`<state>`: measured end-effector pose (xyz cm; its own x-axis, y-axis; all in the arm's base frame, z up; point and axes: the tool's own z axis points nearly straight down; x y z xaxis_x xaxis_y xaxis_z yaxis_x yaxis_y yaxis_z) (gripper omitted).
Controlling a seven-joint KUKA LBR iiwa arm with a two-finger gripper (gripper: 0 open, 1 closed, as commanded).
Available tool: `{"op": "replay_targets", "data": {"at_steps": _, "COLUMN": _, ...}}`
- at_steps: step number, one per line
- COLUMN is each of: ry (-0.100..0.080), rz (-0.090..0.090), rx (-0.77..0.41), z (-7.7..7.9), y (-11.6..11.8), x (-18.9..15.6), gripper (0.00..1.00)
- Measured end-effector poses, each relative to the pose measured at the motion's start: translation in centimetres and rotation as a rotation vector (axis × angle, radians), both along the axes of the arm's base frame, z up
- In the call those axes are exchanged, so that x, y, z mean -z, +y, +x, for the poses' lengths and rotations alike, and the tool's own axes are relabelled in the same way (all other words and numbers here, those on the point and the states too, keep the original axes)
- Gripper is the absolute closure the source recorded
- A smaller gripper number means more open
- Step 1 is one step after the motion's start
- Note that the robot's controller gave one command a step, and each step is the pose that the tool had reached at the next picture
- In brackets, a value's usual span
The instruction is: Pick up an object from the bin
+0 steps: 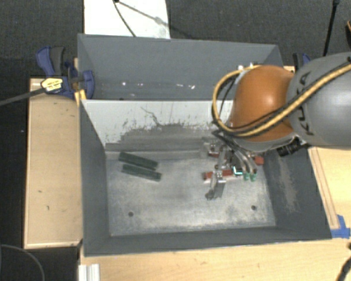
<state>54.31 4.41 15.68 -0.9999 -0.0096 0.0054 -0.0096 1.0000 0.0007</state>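
Note:
Two dark green oblong bars lie side by side on the bin floor, left of the middle. One bar (pixel 137 158) is nearer the back wall and the other (pixel 142 171) sits just in front of it. My gripper (pixel 213 191) hangs low over reddish-brown blocks right of the middle, well to the right of both bars and touching neither. I see the reddish-brown blocks around its tip.
The arm's orange cover and cables reach in from the right above the bin's back right part. The back wall is scuffed with scratches. Bare floor stretches between the bars and the gripper and along the front.

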Motion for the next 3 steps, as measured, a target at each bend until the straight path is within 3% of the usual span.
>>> {"op": "replay_targets", "data": {"at_steps": 1, "ry": -0.001, "rz": -0.002, "rx": -0.065, "z": 0.1, "y": -6.1, "x": 9.0, "gripper": 0.00}}
{"op": "replay_targets", "data": {"at_steps": 2, "ry": -0.008, "rz": 0.000, "rx": -0.067, "z": 0.3, "y": -5.8, "x": 8.6, "gripper": 1.00}}
{"op": "replay_targets", "data": {"at_steps": 3, "ry": -0.017, "rz": -0.002, "rx": -0.146, "z": 0.7, "y": -6.5, "x": -11.1, "gripper": 1.00}}
